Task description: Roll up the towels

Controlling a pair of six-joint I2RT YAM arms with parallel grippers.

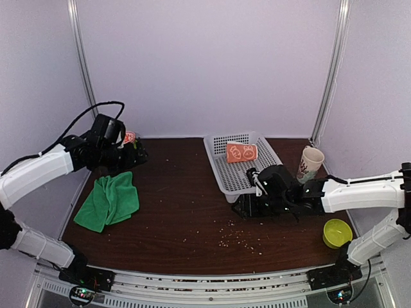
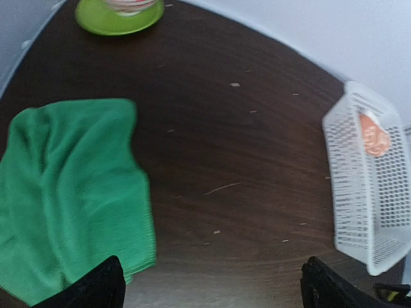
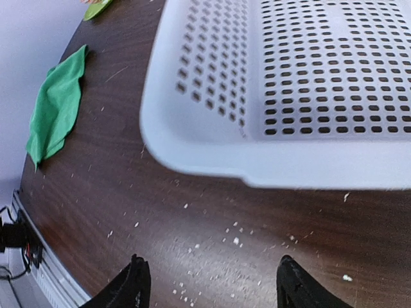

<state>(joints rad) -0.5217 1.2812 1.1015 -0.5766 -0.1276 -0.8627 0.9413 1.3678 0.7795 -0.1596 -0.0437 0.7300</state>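
The green towel (image 1: 106, 202) lies loosely crumpled on the left of the dark table, also seen in the left wrist view (image 2: 70, 192) and the right wrist view (image 3: 56, 109). The orange towel (image 1: 241, 152) with white prints sits rolled inside the white basket (image 1: 221, 170), where the left wrist view also shows the orange towel (image 2: 372, 136). My left gripper (image 1: 136, 154) hangs open at the back left, beyond the green towel, with nothing between its fingers (image 2: 96, 285). My right gripper (image 1: 247, 204) is open and empty above the table, by the basket's near corner (image 3: 212, 83).
A printed paper cup (image 1: 311, 163) stands right of the basket, and a yellow-green bowl (image 1: 336, 232) sits near the right front. A green dish (image 2: 119, 14) holding something red and white is at the back left. Crumbs (image 1: 241, 234) speckle the table. Walls enclose three sides.
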